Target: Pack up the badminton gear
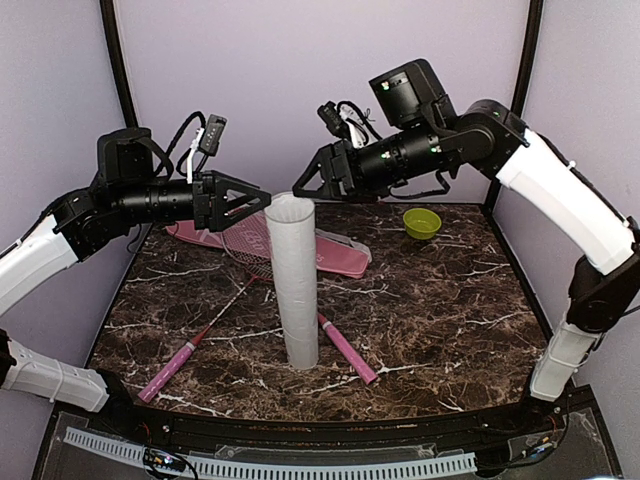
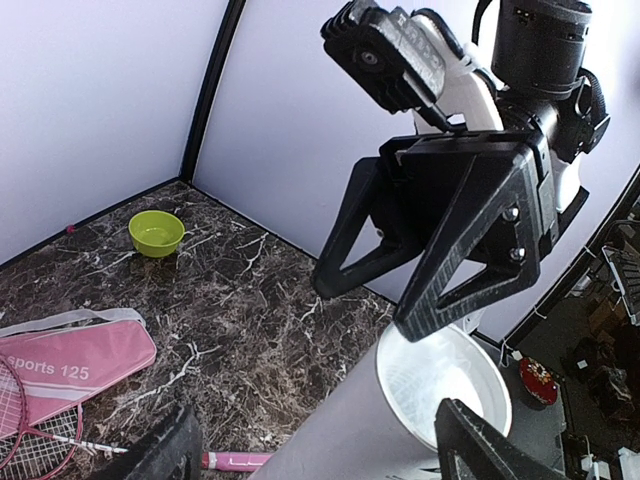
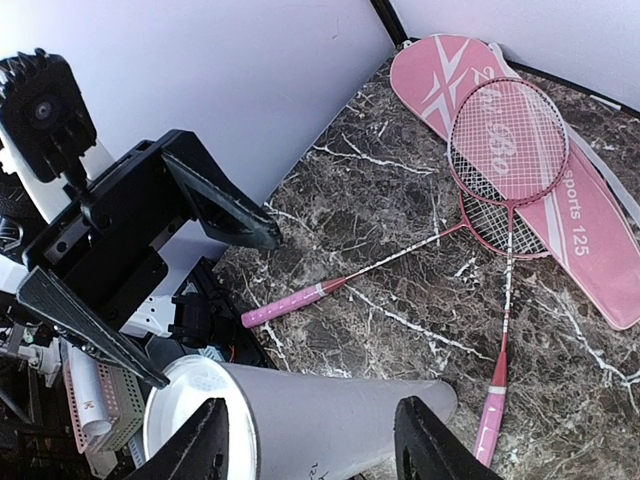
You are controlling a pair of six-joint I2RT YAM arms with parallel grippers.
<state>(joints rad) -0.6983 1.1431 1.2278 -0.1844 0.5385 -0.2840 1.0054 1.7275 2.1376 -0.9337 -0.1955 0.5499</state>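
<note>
Evidently the work is at the mouth of the tube [image 1: 297,290]. It stands in the middle of the table [image 1: 440,310] with its long axis straight up and its open end on top. The left gripper [image 1: 262,201] has its jaws spread wide beside the rim, not visibly pressing it. The right gripper [image 2: 362,308] hangs just above the opening, jaws partly apart with nothing seen between them.

To do this well, I'd have the left brace the tube near the top so it cannot tip, and the right line up square over the opening. No shuttlecocks show. The two rackets [image 1: 225,312] lie flat and crossed, handles toward the near edge, heads on the pink cover [image 1: 340,255] at the far left.
</note>
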